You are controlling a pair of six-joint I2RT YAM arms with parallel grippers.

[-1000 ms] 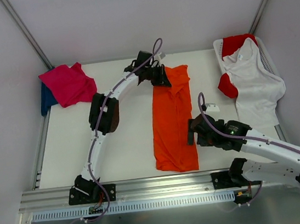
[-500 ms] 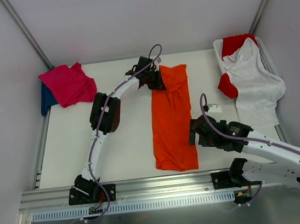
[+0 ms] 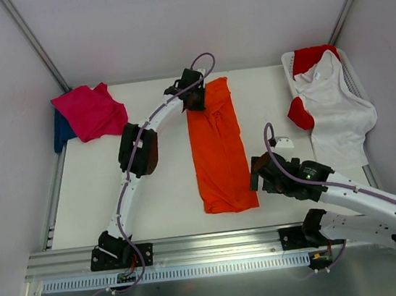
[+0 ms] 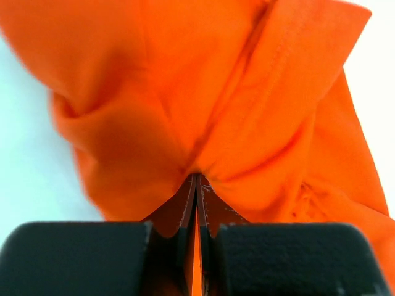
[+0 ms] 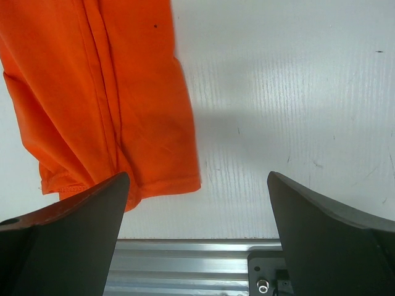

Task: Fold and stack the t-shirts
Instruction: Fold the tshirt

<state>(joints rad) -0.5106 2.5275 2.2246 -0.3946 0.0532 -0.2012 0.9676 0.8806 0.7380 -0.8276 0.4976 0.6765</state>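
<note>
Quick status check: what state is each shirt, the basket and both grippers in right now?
orange t-shirt: folded into a long strip, flat on the table.
left gripper: shut on the orange t-shirt's far end.
right gripper: open, empty, beside the strip's near end.
magenta-pink t-shirt: folded, lying on the dark blue t-shirt.
white t-shirt: unfolded, draped over the basket.
red t-shirt: unfolded, partly under the white one.

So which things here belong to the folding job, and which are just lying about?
Job: orange t-shirt, pinched by the left gripper; pink t-shirt; blue t-shirt; white t-shirt; red t-shirt.
Lying about: white basket; table.
</note>
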